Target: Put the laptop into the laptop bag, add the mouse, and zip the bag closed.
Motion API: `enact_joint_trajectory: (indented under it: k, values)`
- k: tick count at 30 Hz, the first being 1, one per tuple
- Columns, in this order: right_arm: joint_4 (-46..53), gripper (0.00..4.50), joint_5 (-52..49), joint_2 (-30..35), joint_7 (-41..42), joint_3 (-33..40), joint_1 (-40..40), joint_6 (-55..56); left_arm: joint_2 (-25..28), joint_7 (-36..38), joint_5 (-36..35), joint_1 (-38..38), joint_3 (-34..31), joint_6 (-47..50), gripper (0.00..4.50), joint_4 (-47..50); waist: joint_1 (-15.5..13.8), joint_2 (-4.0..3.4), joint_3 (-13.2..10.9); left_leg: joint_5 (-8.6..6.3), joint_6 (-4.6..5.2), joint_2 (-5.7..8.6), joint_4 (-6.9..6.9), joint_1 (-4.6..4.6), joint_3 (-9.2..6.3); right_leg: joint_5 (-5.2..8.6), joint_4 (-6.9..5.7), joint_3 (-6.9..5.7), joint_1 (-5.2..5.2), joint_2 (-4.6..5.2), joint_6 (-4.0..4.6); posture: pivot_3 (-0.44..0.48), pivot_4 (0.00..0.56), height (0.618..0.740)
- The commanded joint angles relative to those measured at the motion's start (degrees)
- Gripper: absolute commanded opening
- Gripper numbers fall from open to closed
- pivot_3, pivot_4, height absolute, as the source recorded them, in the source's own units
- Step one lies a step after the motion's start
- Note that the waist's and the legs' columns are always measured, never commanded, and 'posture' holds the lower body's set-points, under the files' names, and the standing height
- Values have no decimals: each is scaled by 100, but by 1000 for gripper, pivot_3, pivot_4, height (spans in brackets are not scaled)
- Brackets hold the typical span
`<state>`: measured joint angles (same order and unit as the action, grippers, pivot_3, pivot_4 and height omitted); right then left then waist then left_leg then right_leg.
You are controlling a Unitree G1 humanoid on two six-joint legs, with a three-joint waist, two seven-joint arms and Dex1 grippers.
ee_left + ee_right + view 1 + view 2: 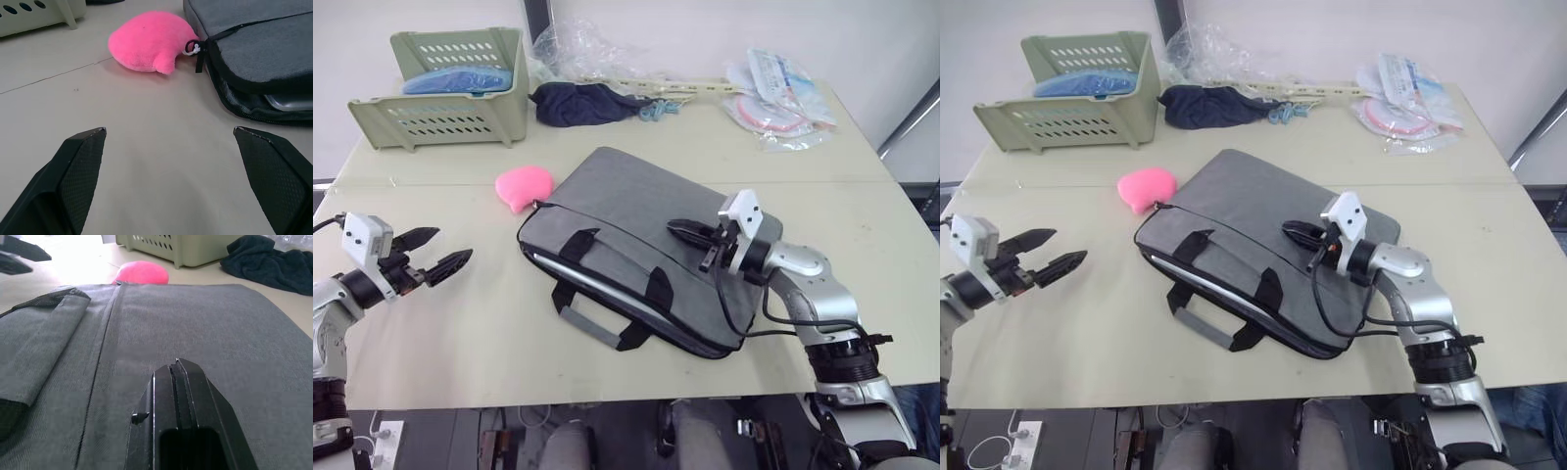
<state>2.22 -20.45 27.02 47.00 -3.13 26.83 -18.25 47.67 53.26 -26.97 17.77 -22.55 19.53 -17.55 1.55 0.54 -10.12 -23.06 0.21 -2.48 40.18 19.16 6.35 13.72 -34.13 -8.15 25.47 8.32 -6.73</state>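
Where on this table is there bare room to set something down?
Bare tabletop lies between the left tool and the grey bag, and right of the bag. The back edge is crowded: green basket, dark cloth, plastic packets.

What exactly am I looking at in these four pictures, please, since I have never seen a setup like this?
It is a humanoid robot with two arms, standing at a table. Two pictures come from cameras in its head, looking down; the other two come from a camera on each wrist. The left gripper is open, holding nothing, just above the table. The right gripper is shut, over the grey laptop bag, and holds nothing. A silver laptop shows inside the bag's open edge. Beside the bag lies a pink plush toy. At the far side are a green basket, a dark cloth and some plastic packets.
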Motion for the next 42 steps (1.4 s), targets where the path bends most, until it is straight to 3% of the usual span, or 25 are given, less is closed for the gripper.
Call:
enact_joint_trajectory:
  k: [1, 9, 13, 16, 18, 19, 26, 30, 33, 36, 41, 42]
  values:
    - [664, 78, -152, 309, -85, 367, -225, -264, 131, 169, -302, 394, 209, 783, 4500, 264, -3, 0, 0, 0, 0, 0, 1, 1, 0, 0, 1, 0, 0, 0, 0, 0, 150, 740]
    - [1971, 78, -726, 1011, -351, 1338, -1358, -1488, 85, 508, 63, 2070, 1294, 1896, 4500, -764, -2, 2, 1, 0, 0, 1, 0, -2, 1, 0, 0, -1, -1, -2, 0, 0, 150, 740]
    - [2654, 1091, -1504, 1196, -477, 2225, -2111, -2332, -236, 774, 424, 2917, 1840, 1886, 4500, -1689, -26, 3, 2, 0, 0, 4, 0, 1, 1, 0, 1, -1, -2, -2, 0, 0, 150, 740]
    - [3035, 2431, -1786, 1203, -763, 2722, -2685, -2787, -386, 860, 879, 3271, 2189, 1384, 4500, -2328, -30, 6, 3, 0, 0, 6, 2, -1, 1, -1, 2, 0, -4, -2, -1, 0, 150, 740]
    - [3261, 3600, -2042, 1034, -1102, 3058, -3089, -3152, -515, 842, 1080, 3487, 2267, 1055, 4500, -2775, -12, 7, 4, 0, 0, 6, 1, -2, 1, -1, 1, 1, -4, -2, -1, 0, 150, 740]
    - [3356, 3806, -2138, 964, -1221, 3155, -3256, -3274, -572, 837, 1138, 3565, 2278, 960, 4500, -2933, -24, 9, 5, 0, 0, 6, 1, -2, 3, -1, 1, 2, -4, -2, -1, 0, 150, 740]
    - [3792, 3806, -2885, 342, -2001, 3140, -3942, -4017, -860, 1031, 1453, 3920, 2337, 576, 4500, -3637, -36, 15, 9, 0, 1, 6, 4, -6, 3, -2, -4, 9, -4, -2, -2, 0, 150, 740]
    - [3890, 3806, -3558, -51, -2549, 3148, -3896, -4271, -904, 1215, 1621, 4015, 2388, 427, 4500, -3779, -103, 16, 9, 0, 1, 8, 8, -4, 4, -2, -4, 12, -4, -2, -3, 0, 150, 740]
    - [3942, 3806, -3807, 11, -2692, 3001, -3950, -4417, -925, 1321, 1714, 4003, 2429, 408, 4500, -3759, -137, 15, 9, 0, 1, 7, 8, -5, 4, -3, -4, 12, -4, -2, -2, 0, 150, 740]
    - [3861, 3032, -3842, 37, -2777, 2969, -3963, -4330, -953, 1356, 1769, 3922, 2419, 399, 3714, -3675, -142, 15, 9, -1, 2, 8, 8, -4, 5, -3, -2, 12, -4, -2, -2, 0, 150, 740]
    - [3693, 686, -3865, 213, -2783, 3001, -3810, -4225, -968, 1354, 1766, 3829, 2353, 485, 1580, -3524, -146, 16, 10, -1, 2, 7, 10, -7, 5, -3, -7, 16, -5, -2, -1, 0, 150, 740]
    - [3656, 452, -3864, 257, -2758, 3008, -3793, -4204, -953, 1349, 1762, 3810, 2337, 494, 1333, -3502, -146, 15, 10, -1, 2, 7, 10, -7, 5, -3, -7, 16, -4, -2, -1, 0, 150, 740]
